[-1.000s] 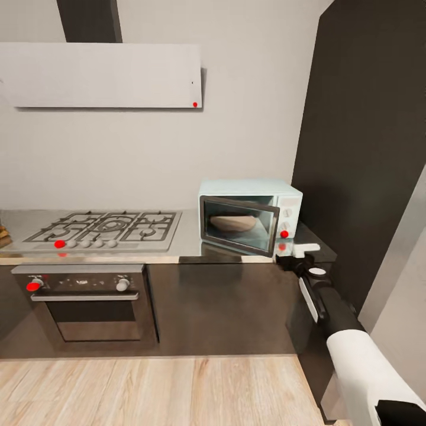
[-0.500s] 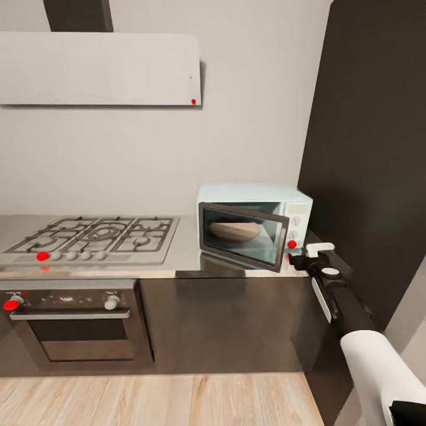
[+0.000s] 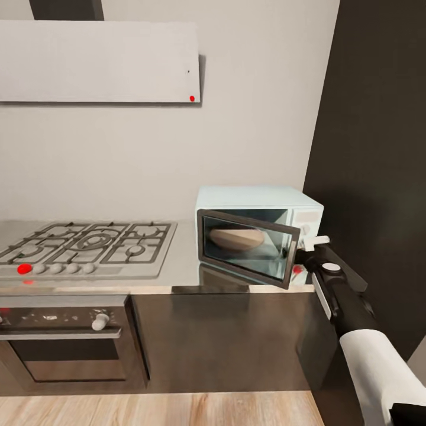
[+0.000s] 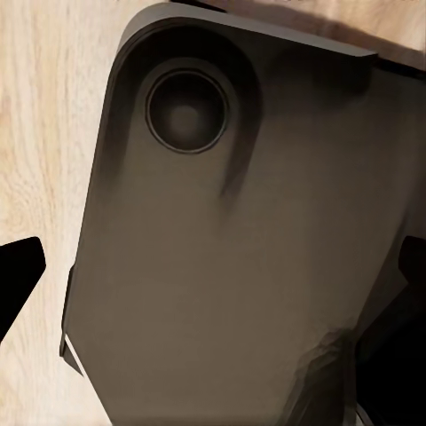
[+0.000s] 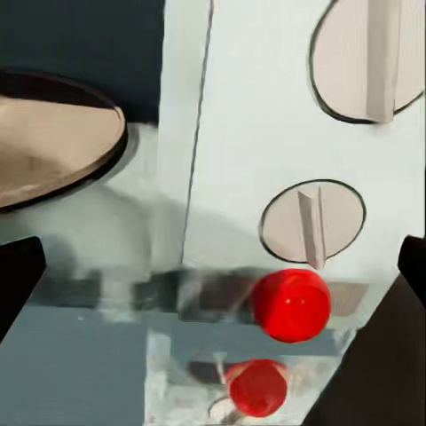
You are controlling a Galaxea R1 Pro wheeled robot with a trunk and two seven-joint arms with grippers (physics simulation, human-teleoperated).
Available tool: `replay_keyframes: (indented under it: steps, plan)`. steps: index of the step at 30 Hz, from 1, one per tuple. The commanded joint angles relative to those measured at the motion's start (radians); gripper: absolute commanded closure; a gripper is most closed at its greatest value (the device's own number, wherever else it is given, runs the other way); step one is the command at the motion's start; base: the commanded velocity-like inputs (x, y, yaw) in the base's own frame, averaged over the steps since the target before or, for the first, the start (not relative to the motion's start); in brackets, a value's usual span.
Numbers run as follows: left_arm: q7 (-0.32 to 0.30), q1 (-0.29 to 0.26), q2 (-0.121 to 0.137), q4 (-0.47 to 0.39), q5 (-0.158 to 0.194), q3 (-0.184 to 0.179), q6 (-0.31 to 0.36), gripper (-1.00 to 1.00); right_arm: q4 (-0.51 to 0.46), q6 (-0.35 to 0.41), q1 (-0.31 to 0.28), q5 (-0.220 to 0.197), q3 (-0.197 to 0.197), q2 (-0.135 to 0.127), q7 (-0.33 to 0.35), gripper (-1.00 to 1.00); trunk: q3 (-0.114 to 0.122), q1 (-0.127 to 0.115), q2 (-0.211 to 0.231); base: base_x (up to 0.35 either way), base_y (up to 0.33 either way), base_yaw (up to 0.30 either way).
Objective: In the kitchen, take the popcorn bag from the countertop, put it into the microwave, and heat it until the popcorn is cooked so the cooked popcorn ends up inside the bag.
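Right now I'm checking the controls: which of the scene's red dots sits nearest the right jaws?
The red dot low on the pale mint-blue microwave's white control panel, under two beige knobs, sits nearest the right gripper. The steel hob's red knob and hood's dot lie far left.

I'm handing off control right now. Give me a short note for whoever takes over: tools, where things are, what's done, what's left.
Right tool: at the microwave's control panel, beside the door's free edge; open or shut unclear.
Left tool: fingertips apart over the robot's dark base, holding nothing.
Round beige disc: inside the microwave, seen through the glass.
Door: ajar, swung partway out.
Microwave stands on the countertop, right of the hob.
Done: door partly opened.
Left: open the door fully, load the bag, shut the door, press the red button, heat.
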Motion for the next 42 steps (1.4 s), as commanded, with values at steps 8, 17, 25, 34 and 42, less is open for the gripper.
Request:
replay_keyframes:
  steps: [8, 17, 25, 34, 42]
  plan:
    - [0.001, 0.0, 0.0, 0.0, 0.005, 0.001, -0.002, -1.0, 0.014, 0.017, 0.008, 0.012, -0.003, -0.049, 0.458, -1.0, -0.001, 0.0, -0.001, -0.007, 0.003, 0.0]
    - [0.002, 0.0, -0.003, 0.0, 0.006, 0.003, -0.002, -1.0, 0.014, 0.017, 0.012, 0.014, -0.004, -0.057, 0.474, -1.0, -0.001, 0.0, -0.001, -0.23, 0.185, 0.0]
    - [0.004, 0.0, -0.003, 0.001, 0.006, 0.004, -0.035, -1.0, 0.014, 0.03, 0.012, 0.01, -0.004, -0.056, 0.51, -1.0, -0.001, 0.0, -0.001, -0.181, 0.291, 0.0]
    - [0.004, 0.0, -0.002, 0.002, 0.008, 0.005, -0.037, -1.0, -0.004, 0.137, 0.012, -0.144, -0.003, -0.059, 0.547, -1.0, -0.001, 0.0, -0.001, -0.141, 0.326, 0.0]
    - [0.004, 0.0, -0.002, 0.002, 0.009, 0.005, -0.036, -1.0, -0.003, 0.14, 0.012, -0.146, -0.003, -0.06, 0.546, -1.0, -0.001, 0.0, -0.001, -0.138, 0.327, 0.0]
